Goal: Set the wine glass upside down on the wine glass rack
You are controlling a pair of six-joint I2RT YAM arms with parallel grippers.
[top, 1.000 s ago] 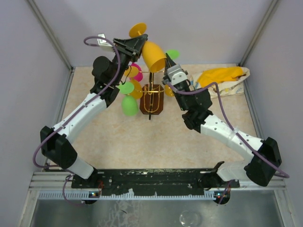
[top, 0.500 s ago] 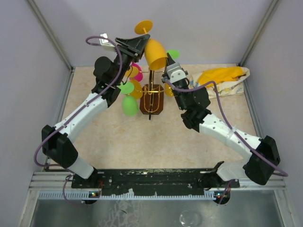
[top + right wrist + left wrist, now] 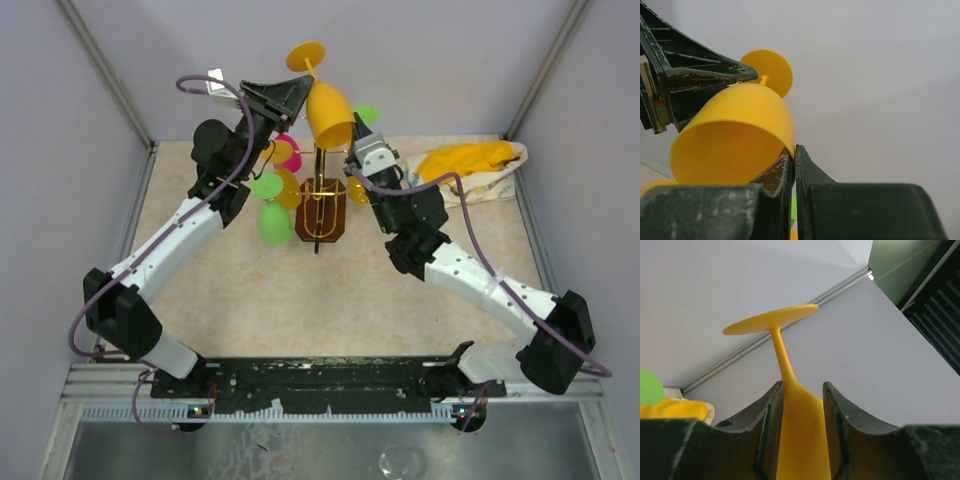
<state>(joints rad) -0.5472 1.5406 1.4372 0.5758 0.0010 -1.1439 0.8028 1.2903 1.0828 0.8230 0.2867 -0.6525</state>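
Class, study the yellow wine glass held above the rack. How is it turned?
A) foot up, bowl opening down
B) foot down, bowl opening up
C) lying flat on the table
A: the wine glass has its flat foot on top and its open bowl facing down, held by the left gripper.

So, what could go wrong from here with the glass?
1. The left fingers hold the tilted glass only where bowl meets stem; it could slip.
2. The shut right fingers touch its rim and could push it askew.
3. The rack below already carries other glasses; lowering could knock them.
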